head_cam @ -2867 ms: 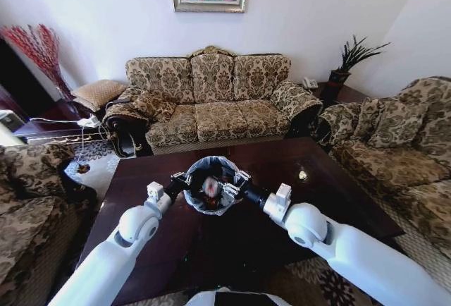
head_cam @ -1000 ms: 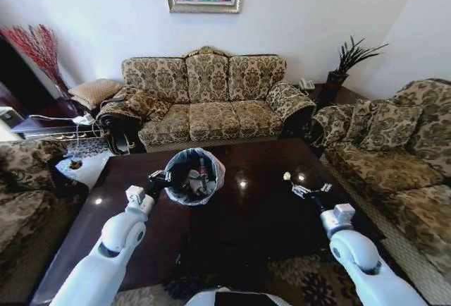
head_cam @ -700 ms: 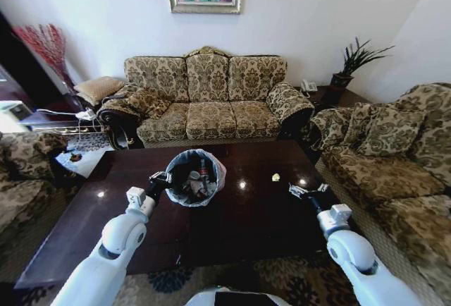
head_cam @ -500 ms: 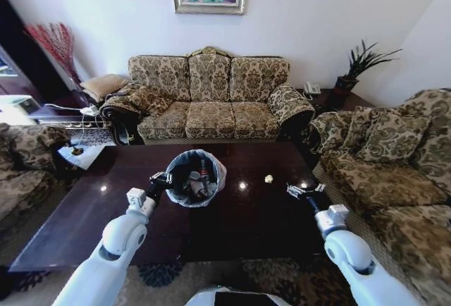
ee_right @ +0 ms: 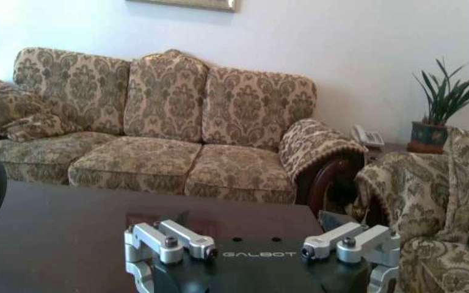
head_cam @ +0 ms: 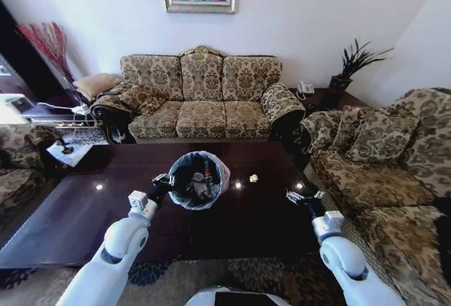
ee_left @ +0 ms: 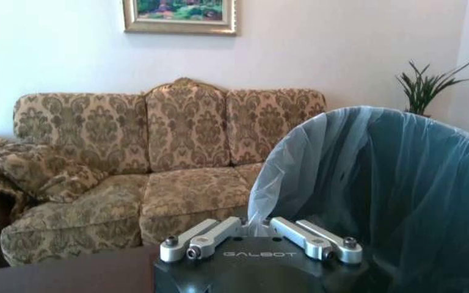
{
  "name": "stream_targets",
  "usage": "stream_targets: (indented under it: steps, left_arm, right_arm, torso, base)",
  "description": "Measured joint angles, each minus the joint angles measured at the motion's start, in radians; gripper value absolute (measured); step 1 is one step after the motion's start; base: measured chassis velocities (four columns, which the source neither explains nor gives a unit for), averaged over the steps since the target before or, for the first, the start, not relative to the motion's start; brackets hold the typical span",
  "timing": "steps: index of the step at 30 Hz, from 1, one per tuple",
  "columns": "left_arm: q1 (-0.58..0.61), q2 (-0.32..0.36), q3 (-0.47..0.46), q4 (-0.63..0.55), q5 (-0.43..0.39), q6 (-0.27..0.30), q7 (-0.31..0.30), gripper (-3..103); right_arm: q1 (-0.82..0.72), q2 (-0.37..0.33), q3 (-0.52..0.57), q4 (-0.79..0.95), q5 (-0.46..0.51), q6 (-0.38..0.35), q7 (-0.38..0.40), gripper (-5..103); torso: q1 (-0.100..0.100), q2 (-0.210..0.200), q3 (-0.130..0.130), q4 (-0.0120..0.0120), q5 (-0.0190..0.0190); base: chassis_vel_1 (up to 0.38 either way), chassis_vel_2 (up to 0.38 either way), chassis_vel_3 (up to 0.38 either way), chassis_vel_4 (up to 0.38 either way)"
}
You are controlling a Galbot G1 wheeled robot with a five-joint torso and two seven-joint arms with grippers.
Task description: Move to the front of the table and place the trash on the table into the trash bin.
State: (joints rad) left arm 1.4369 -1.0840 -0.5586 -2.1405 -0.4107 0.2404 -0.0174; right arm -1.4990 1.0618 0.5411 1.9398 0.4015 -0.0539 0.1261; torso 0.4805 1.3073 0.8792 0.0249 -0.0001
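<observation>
One paper wad (head_cam: pixel 254 178), one trash bin (head_cam: pixel 220 168)

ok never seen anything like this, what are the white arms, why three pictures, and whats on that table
The white arms belong to a wheeled robot with two arms, each ending in a gripper. One picture comes from a camera on its head, looking down at the work. The other two come from cameras on its wrists, so each shows that arm's own gripper up close with the sofa behind.

In front of it is a long dark table. The left gripper is shut on the rim of a small bin, lined with a thin plastic bag and already holding some trash. In the left wrist view you see that bag right beside the gripper.

The right gripper hovers open and empty over the right end of the table. A small crumpled paper wad lies on the table between the bin and that gripper.
</observation>
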Motion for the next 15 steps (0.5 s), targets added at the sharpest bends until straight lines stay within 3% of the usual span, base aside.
stream_targets:
  steps: [8,15]
  left_arm:
    - [0.013,-0.003,0.001,-0.01,0.008,-0.006,0.007,0]
    - [0.022,-0.006,-0.004,-0.021,0.014,-0.009,0.008,0]
  right_arm:
    - [-0.013,0.008,0.002,-0.002,-0.02,0.013,-0.009,100]
    - [-0.027,0.02,-0.01,-0.008,-0.032,0.035,-0.03,100]
  torso:
    - [0.0,0.0,0.0,-0.001,0.0002]
    - [0.001,0.0,0.0,-0.0007,0.0]
  base:
    - [-0.099,0.06,0.066,-0.075]
    - [-0.171,0.162,0.162,-0.158]
